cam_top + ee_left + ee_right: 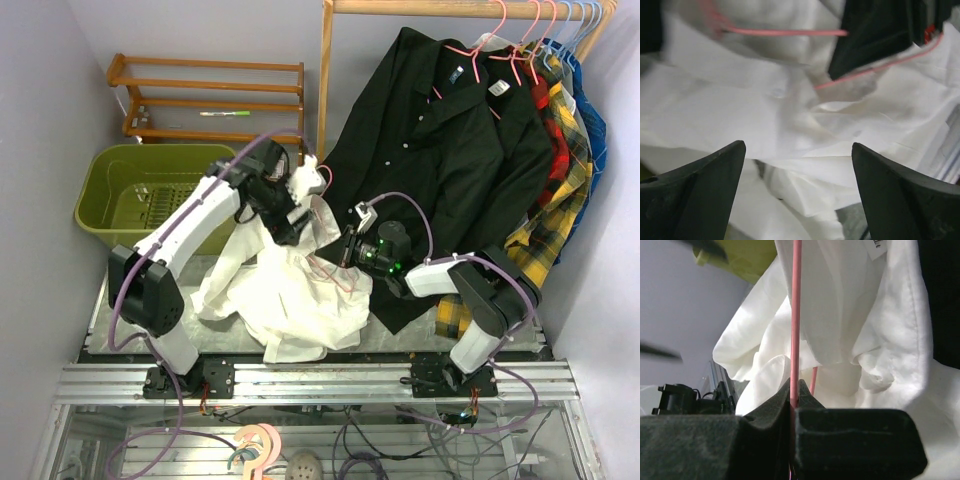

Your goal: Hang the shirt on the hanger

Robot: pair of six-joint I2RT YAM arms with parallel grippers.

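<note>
The white shirt [285, 295] lies crumpled on the table between the arms, part of it lifted toward the grippers. The pink hanger [326, 178] is partly inside it. My right gripper [346, 252] is shut on the hanger's wire [796, 315], which runs straight up from the closed pads [765, 420] in front of the shirt [850, 315]. My left gripper [297, 222] is open just above the shirt; its fingers [705, 185] stand wide apart with white fabric [790, 115] under the gap, and pink wire [785, 32] crosses beyond them.
A black shirt [440, 140] hangs from the wooden rail [450, 8] close behind my right gripper, with plaid shirts [565, 150] and blue hangers [585, 20] to its right. A green basket [130, 190] and a wooden rack [210, 95] stand at the back left.
</note>
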